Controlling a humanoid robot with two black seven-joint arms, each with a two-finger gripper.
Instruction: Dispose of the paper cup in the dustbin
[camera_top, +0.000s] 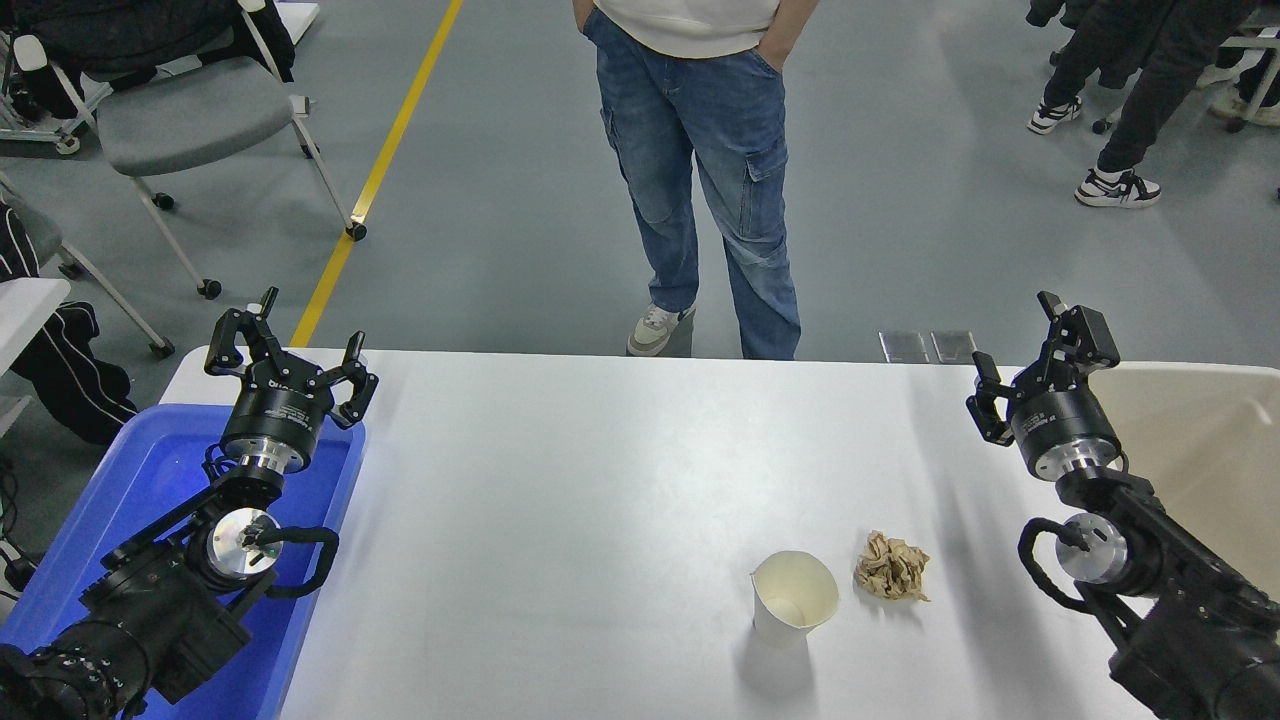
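The white paper cup (792, 598) stands upright on the white table (600, 480), near the front and right of the middle, with a slightly squashed rim. The beige dustbin (1210, 450) sits at the table's right edge, partly cut off by the picture. My right gripper (1030, 360) is open and empty, raised beside the bin's left rim, well behind and to the right of the cup. My left gripper (285, 345) is open and empty, parked at the far left over the blue tray.
A crumpled tan paper ball (891, 567) lies just right of the cup. A blue plastic tray (150, 480) sits at the left edge under the left arm. A person in jeans (700, 160) stands at the table's far side. Chairs (190, 110) stand at the back left.
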